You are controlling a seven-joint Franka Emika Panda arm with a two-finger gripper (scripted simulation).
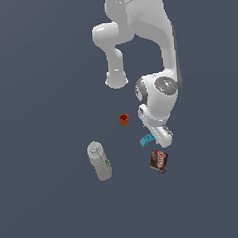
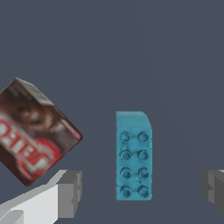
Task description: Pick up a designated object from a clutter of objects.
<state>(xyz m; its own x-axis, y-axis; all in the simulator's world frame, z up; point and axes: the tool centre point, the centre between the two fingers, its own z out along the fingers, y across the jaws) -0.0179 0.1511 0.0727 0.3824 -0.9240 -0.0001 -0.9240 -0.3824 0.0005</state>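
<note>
My claw point(image 2: 140, 188) is spread wide and holds nothing; the brick point(image 2: 133, 155) lies between my pads point(image 2: 70, 192), nearer one side. In the exterior view it sits at four o'clock from the cup point(image 1: 123, 119), just beside the box point(image 1: 158, 161). I judge I should centre over it, descend, and close without nudging the box. I count one brick, one cup, one box, one bottle point(image 1: 99, 161).

My arm point(image 1: 160, 63) reaches down from the top of the exterior view, bent at the elbow, wrist pointing at the floor. My gripper point(image 2: 140, 188) hangs low with its jaws spread wide. In the wrist view one grey fingertip point(image 2: 70, 192) shows fully, the other sits at the frame's edge.
</note>
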